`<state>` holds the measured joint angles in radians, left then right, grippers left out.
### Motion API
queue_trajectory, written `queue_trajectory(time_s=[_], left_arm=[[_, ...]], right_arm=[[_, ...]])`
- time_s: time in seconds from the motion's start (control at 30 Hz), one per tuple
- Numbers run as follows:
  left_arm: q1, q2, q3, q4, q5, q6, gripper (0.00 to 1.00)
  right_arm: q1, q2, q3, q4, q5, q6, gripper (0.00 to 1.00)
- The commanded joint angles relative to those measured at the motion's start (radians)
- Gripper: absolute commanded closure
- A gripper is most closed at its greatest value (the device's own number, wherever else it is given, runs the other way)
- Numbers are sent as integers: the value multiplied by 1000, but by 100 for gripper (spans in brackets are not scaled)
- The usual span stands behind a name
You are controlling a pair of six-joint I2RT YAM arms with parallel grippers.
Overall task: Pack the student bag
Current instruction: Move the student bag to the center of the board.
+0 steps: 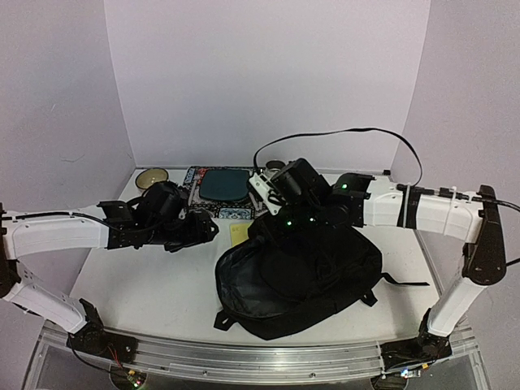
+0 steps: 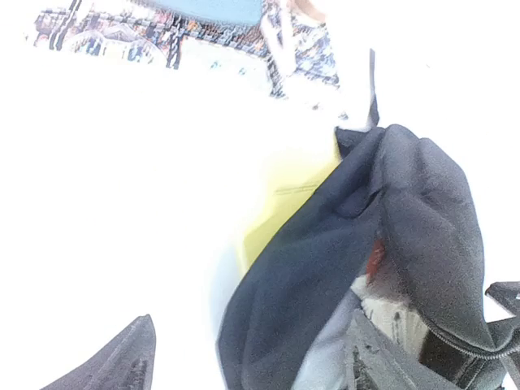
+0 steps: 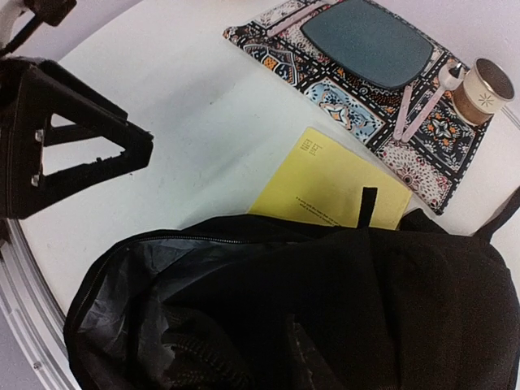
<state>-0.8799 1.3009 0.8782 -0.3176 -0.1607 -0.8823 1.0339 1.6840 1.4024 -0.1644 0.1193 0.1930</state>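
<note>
The student bag (image 1: 301, 276) is a big black backpack lying flat at the table's middle, its main zip open towards the left (image 3: 146, 268). My left gripper (image 1: 210, 230) is at the bag's upper left corner. Its jaws stand wide open (image 2: 260, 366) with a fold of bag fabric (image 2: 325, 268) lying between them, apart from the left finger (image 2: 130, 361). My right gripper (image 1: 275, 218) hangs over the bag's top edge. Its dark fingers (image 3: 196, 353) show a little apart against the black fabric, gripping nothing I can make out.
A yellow paper (image 1: 240, 235) (image 3: 329, 183) lies partly under the bag's top edge. Behind it lies a patterned mat (image 1: 213, 203) with a teal pad (image 3: 366, 41), a pink-white tool (image 3: 422, 106) and a small round tin (image 3: 486, 85). An olive bowl (image 1: 152, 176) stands at the back left.
</note>
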Motion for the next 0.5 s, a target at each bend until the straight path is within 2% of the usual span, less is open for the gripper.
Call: queue_trajectory(time_s=[0.0,0.13,0.2,0.33,0.47], left_arm=[[-3,30,-21,-32,35,34,25],[-2,94,-35,-29,44,31,31],[-2,127,-38,-22,51,32,32],[-3,207,-31,48,118,44,36],[-37,300,8,143,223,57,40]], right_arm=[[0,47,-21,-52,-40,57,65],[2,41,-1,-57,-52,67,35],[2,29,3,-62,-51,64,25],[2,7,6,-65,-54,60,12],[2,-19,4,-72,-40,59,3]])
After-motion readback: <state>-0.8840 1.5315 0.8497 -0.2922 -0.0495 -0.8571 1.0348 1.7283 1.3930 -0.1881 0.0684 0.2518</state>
